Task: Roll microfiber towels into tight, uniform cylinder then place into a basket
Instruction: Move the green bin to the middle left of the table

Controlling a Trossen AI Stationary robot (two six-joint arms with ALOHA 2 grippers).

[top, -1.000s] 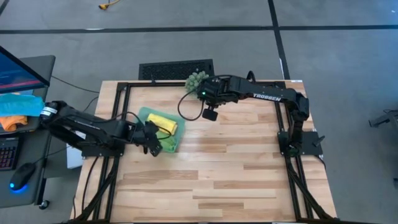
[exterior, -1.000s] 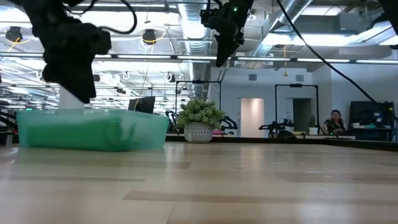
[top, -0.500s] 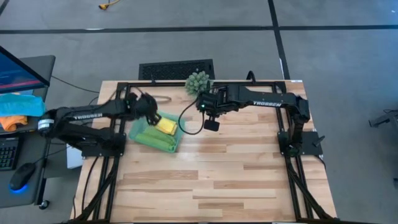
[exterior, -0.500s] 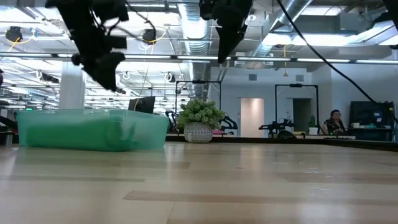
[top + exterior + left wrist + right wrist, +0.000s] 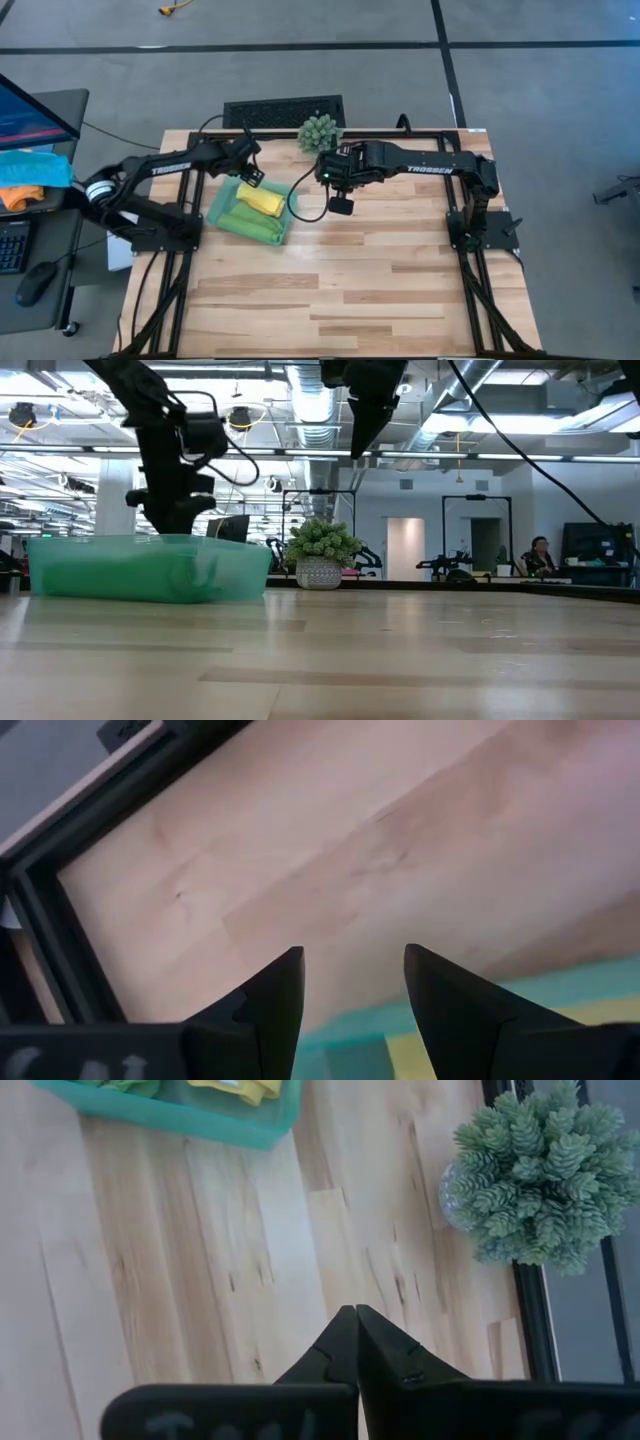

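Now finds the left tool above the far rim of the basket, on the side toward the plant. One second ago had it at the near edge of the basket, about as high as now; half a second ago already crossing over. Shows its fingers set moderately apart in the left wrist view, with only bare bench and a strip of teal rim between them, so carrying nothing.

Leaves both towels inside the basket: the green towel as a roll along the near side, the yellow towel as a shorter bundle just beyond it, the two side by side and touching or almost. Cannot tell from above how tight or how even the rolls are.

Keeps the right tool hanging in the air over the bench between basket and plant, fingers pressed together on nothing, almost at the same place as one second ago, only shifted a little.

Reads, as a judgement, like a release followed by a move to the far rim: placing seems finished for both cloths, and no flat towel remains on the bench. Probably still needs to turn the basket straight with the left gripper.
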